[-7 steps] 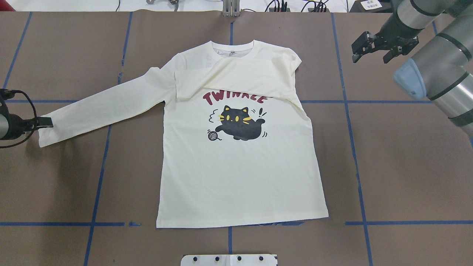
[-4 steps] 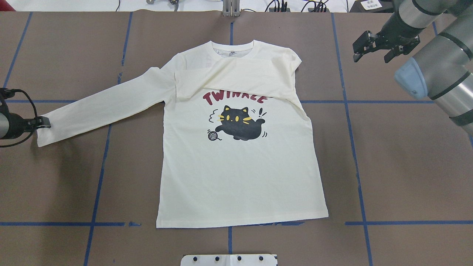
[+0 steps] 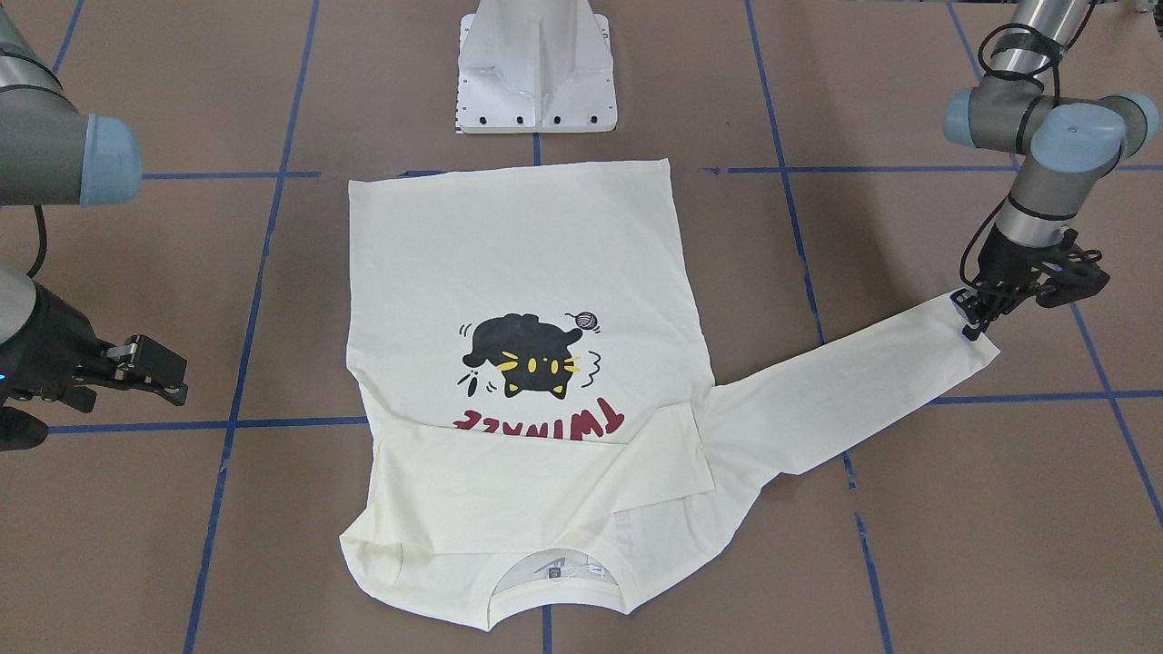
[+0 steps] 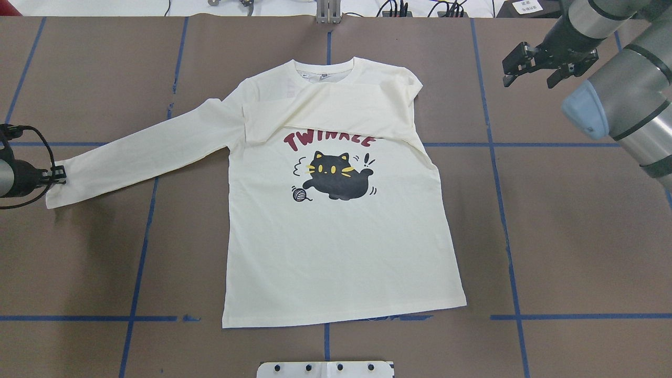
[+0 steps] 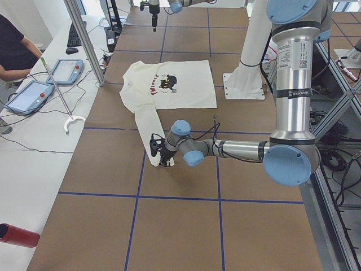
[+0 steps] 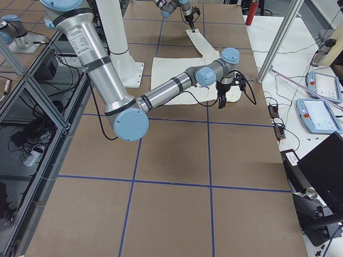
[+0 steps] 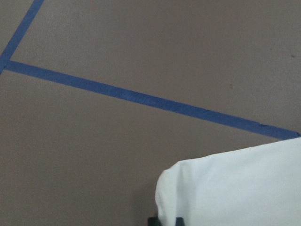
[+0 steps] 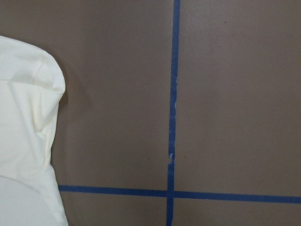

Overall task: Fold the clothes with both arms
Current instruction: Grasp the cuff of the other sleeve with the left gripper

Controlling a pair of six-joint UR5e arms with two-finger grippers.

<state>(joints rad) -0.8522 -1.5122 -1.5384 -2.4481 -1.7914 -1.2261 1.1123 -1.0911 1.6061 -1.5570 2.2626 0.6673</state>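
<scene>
My hold looks thin — my left tool (image 4: 56, 176) is closed on only the edge of the cuff (image 4: 60, 193), so the sleeve (image 4: 147, 152) could slip out on the lift, or a pull could drag the shirt (image 4: 341, 252) askew. The shirt lies flat on the counter (image 4: 577, 236), print up, sleeve stretched left to that tool. My right tool (image 4: 534, 65) hangs open and empty — well off its far right shoulder (image 4: 409, 84).

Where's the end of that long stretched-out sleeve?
In the overhead view the cuff lies at the far left of the table, pinched by the left gripper.
</scene>
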